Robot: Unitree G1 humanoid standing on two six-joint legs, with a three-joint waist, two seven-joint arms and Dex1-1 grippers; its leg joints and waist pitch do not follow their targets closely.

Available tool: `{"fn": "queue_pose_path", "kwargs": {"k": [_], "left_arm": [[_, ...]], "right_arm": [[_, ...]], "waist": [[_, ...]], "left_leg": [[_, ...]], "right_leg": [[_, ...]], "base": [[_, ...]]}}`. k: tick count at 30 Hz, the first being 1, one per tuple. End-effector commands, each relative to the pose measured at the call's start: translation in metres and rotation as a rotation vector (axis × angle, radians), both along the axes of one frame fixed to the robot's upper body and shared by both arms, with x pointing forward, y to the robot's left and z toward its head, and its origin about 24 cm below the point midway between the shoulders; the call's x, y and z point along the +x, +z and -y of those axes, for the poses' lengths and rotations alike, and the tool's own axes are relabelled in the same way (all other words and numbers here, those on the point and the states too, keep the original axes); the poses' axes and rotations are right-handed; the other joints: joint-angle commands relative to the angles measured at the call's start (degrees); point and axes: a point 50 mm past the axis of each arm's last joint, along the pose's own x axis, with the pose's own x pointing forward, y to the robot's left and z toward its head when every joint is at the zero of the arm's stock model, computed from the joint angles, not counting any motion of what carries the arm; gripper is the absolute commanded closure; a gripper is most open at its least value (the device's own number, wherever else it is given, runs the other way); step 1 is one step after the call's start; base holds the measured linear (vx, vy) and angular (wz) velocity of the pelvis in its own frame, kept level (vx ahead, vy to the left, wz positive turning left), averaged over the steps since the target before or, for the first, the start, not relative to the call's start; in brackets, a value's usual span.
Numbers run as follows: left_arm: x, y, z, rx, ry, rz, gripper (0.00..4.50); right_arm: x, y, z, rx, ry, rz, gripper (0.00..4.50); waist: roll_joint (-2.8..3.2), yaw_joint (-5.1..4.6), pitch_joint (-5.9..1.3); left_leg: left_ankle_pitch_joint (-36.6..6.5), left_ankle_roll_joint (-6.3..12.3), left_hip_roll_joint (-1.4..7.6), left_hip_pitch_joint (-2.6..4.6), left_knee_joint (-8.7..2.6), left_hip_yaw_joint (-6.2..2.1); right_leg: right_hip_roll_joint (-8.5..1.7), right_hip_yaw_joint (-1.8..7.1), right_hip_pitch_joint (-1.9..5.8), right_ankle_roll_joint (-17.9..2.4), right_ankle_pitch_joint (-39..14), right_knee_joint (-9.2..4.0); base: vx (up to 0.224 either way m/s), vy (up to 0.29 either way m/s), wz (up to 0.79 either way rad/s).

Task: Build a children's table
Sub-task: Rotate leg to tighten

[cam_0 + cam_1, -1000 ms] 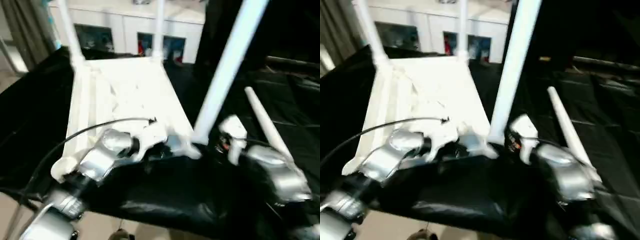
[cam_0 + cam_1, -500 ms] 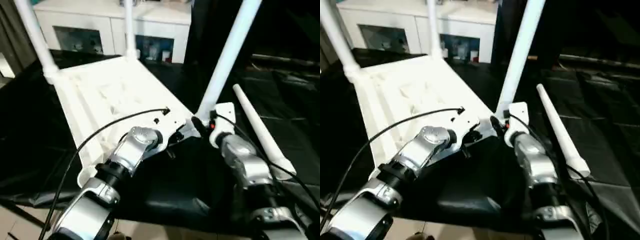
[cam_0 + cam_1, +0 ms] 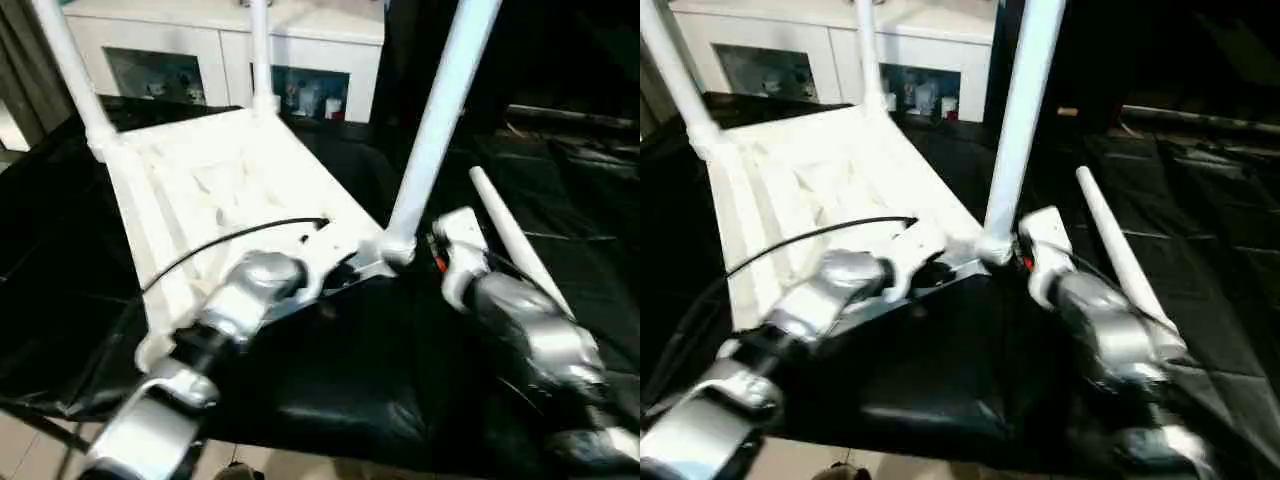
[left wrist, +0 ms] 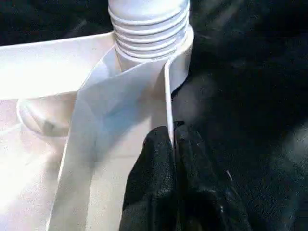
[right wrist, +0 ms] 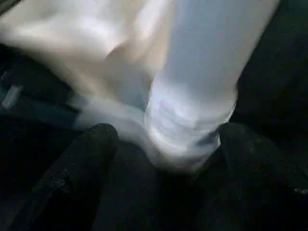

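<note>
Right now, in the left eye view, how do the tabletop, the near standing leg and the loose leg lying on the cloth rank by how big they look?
1. Tabletop, largest.
2. Near standing leg.
3. Loose leg, smallest.

The standing leg runs out of the picture's top, and it stands nearer the camera, so the two legs' true sizes cannot be compared.

One white plastic ribbed tabletop (image 3: 230, 190) lies upside down. Three white tubular legs (image 3: 440, 110) stand in it. One loose white tubular leg (image 3: 515, 245) lies right of it.
</note>
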Motion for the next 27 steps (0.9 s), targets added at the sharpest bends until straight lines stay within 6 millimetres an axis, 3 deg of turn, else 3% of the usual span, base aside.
{"fn": "queue_pose_path", "kwargs": {"k": [1, 5, 9, 13, 16, 20, 22, 27], "left_arm": [[-0.005, 0.016, 0.012, -0.047, -0.132, 0.056, 4.5], [-0.017, 0.017, 0.005, -0.043, -0.243, 0.02, 4.5], [-0.021, 0.016, 0.001, -0.034, -0.264, 0.017, 4.5], [-0.022, 0.015, -0.002, -0.027, -0.265, 0.015, 4.5], [-0.024, 0.016, -0.004, -0.022, -0.267, 0.012, 4.5], [-0.024, 0.015, -0.006, -0.016, -0.264, 0.01, 4.5], [-0.023, 0.015, -0.006, -0.015, -0.262, 0.01, 4.5], [-0.023, 0.015, -0.006, -0.013, -0.259, 0.008, 4.5]], "right_arm": [[-0.004, 0.005, -0.007, 0.016, 0.085, -0.001, 0.76], [-0.005, 0.01, -0.004, 0.027, 0.105, -0.002, 0.76], [-0.003, 0.011, -0.005, 0.023, 0.126, -0.002, 0.76], [-0.003, 0.013, -0.009, 0.046, 0.158, 0.007, 0.76], [-0.004, 0.012, -0.009, 0.04, 0.177, -0.006, 0.92], [-0.005, 0.009, -0.008, 0.02, 0.187, -0.015, 1.11], [-0.005, 0.008, -0.007, 0.017, 0.186, -0.016, 1.43], [-0.005, 0.008, -0.006, 0.02, 0.185, -0.018, 1.71]], "waist": [[-0.11, 0.27, -4.4], [0.02, 0.39, -4.15], [0.14, 1.18, -3.98], [-0.32, 1.37, -3.94], [-0.24, 1.39, -4.0], [-0.21, 1.39, -4.1], [-0.18, 1.36, -4.13], [-0.17, 1.39, -4.1]], "left_leg": [[-14.6, 1.74, 1.32, 1.29, -4.34, -0.05], [-17.1, 0.8, 1.53, 1.74, -4.54, 0.01], [-19.6, -0.66, 1.69, 2.33, -4.68, 0.18], [-19.8, -1.17, 1.58, 1.92, -4.86, 0.11], [-18.7, -1.06, 1.55, 1.84, -4.8, 0.09], [-16.8, -0.7, 1.5, 1.75, -4.71, 0.14], [-16.5, -0.53, 1.5, 1.75, -4.66, 0.19], [-17.1, -0.63, 1.5, 1.8, -4.68, 0.17]], "right_leg": [[-1.27, 1.01, 2.59, -13.0, -7.2, -3.82], [-1.29, 1.06, 2.11, -13.5, -10.6, -4.02], [-1.26, 1.24, 1.49, -12.8, -13.5, -4.24], [-1.44, 1.26, 1.69, -11.2, -15.1, -4.34], [-1.45, 1.26, 1.68, -10.9, -14.8, -4.26], [-1.39, 1.25, 1.82, -11.2, -12.8, -4.06], [-1.33, 1.26, 1.83, -11.6, -11.9, -3.97], [-1.38, 1.26, 1.82, -11.6, -12.7, -4.05]], "base": [[0.0, 0.0, 0.0], [0.0, 0.0, 0.0], [0.0, 0.0, 0.0], [0.0, 0.0, 0.0], [0.0, 0.0, 0.0], [0.0, 0.0, 0.0], [0.0, 0.0, 0.0], [0.0, 0.0, 0.0]]}}
